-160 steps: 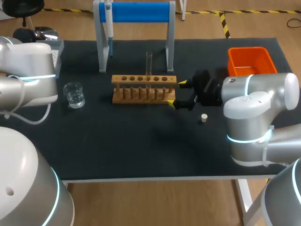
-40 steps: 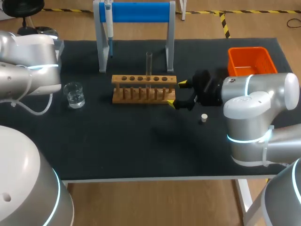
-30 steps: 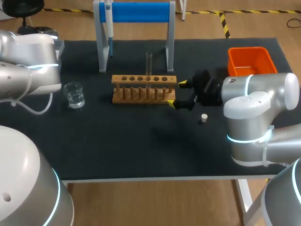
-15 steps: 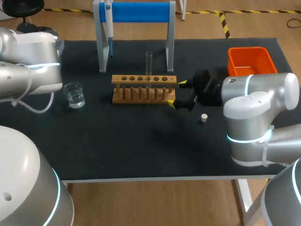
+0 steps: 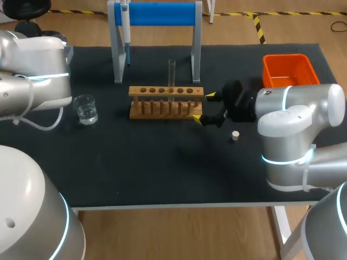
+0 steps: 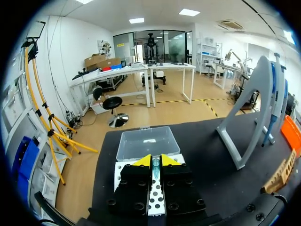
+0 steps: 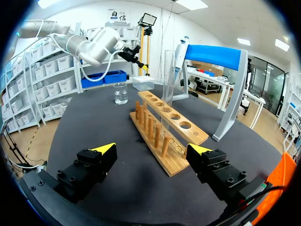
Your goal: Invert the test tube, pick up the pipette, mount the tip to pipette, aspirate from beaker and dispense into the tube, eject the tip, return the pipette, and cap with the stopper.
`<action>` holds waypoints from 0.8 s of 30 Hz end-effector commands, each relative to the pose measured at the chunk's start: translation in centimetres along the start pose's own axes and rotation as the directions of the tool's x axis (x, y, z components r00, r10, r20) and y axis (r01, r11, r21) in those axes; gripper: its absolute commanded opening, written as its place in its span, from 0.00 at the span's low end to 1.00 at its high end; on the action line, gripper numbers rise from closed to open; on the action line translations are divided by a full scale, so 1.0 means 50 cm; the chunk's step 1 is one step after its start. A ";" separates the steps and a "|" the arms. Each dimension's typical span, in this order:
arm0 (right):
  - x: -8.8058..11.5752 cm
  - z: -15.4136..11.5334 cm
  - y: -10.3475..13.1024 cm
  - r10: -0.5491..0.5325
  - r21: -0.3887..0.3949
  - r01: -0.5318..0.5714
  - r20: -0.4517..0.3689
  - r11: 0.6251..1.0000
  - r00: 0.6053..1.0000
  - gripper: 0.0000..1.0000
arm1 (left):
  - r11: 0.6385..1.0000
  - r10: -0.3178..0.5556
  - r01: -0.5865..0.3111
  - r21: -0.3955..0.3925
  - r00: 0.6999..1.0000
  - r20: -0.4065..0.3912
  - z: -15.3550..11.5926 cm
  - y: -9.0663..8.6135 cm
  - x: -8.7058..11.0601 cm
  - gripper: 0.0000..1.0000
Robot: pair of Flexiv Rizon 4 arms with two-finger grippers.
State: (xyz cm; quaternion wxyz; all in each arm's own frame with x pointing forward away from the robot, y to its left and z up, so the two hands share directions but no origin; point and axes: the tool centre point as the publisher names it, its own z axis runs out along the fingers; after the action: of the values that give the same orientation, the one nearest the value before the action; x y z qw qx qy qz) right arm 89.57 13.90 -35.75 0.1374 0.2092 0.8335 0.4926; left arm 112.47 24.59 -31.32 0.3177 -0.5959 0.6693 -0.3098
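At the far corner of the worktop [image 5: 162, 173], the left arm [image 5: 33, 73] has lifted a little from the tip box over the last few seconds. The left jaws are pinched narrow, with what looks like a pipette tip held in them. They hang over the tip box [image 6: 118, 168], and the pipette [image 5: 125, 32] is still on its stand [image 5: 157, 13], ahead and off to one side of them. The right arm [image 5: 295, 124] hasn't budged. The right jaws are spread wide and empty at the end of the rack [image 5: 165, 101], and the stopper [image 5: 235, 135] lies just behind them. The tube [image 5: 172, 73] stands upright in the rack ahead of the right jaws. I'd say the pipette pickup is next and has barely started.
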 end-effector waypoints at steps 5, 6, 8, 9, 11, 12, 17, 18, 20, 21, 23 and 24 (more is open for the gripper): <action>-0.001 -0.002 0.001 0.000 0.002 0.000 -0.002 1.000 1.000 1.00 | 0.998 0.002 -0.003 0.065 1.000 0.008 -0.055 -0.015 0.011 0.00; -0.001 -0.002 0.001 0.000 0.002 0.000 -0.002 1.000 1.000 1.00 | 0.997 0.011 -0.012 0.071 1.000 0.005 -0.062 -0.020 0.018 0.00; -0.001 -0.002 0.001 0.000 0.002 0.000 -0.002 1.000 1.000 1.00 | 0.995 0.047 -0.046 0.089 0.999 -0.006 -0.079 -0.030 0.033 0.00; -0.001 -0.002 0.001 0.000 0.002 0.000 -0.002 1.000 1.000 1.00 | 0.993 0.070 -0.068 0.099 0.997 -0.013 -0.091 -0.037 0.043 0.00; -0.001 -0.002 0.001 0.000 0.002 0.000 -0.002 1.000 1.000 1.00 | 0.988 0.104 -0.099 0.117 0.994 -0.035 -0.117 -0.050 0.063 0.00; -0.001 -0.002 0.001 0.000 0.002 0.000 -0.002 1.000 1.000 1.00 | 0.984 0.126 -0.118 0.136 0.991 -0.048 -0.133 -0.057 0.076 0.00; -0.001 -0.002 0.001 0.000 0.002 0.000 -0.002 1.000 1.000 1.00 | 0.955 0.263 -0.235 0.180 0.953 -0.151 -0.210 -0.086 0.147 0.00; -0.001 -0.002 0.001 0.000 0.002 0.000 -0.002 1.000 1.000 1.00 | 0.947 0.291 -0.254 0.195 0.937 -0.194 -0.230 -0.089 0.166 0.00; -0.001 -0.002 0.001 0.000 0.002 0.000 -0.002 1.000 1.000 1.00 | 0.926 0.357 -0.305 0.221 0.899 -0.255 -0.266 -0.092 0.203 0.00; -0.001 -0.002 0.001 0.000 0.002 0.000 -0.002 1.000 1.000 1.00 | 0.916 0.389 -0.329 0.229 0.869 -0.307 -0.285 -0.092 0.225 0.00; -0.001 -0.002 0.001 0.000 0.002 0.000 -0.002 1.000 1.000 1.00 | 0.888 0.457 -0.388 0.247 0.805 -0.378 -0.326 -0.085 0.270 0.00; -0.001 -0.002 0.001 0.000 0.002 0.000 -0.002 1.000 1.000 1.00 | 0.888 0.457 -0.388 0.247 0.805 -0.378 -0.326 -0.085 0.270 0.00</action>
State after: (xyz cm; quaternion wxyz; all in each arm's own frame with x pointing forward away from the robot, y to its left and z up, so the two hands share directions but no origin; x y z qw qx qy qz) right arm 89.57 13.91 -35.75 0.1374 0.2092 0.8335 0.4926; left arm 105.68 10.07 -21.82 0.3277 -0.3845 0.7656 -0.3982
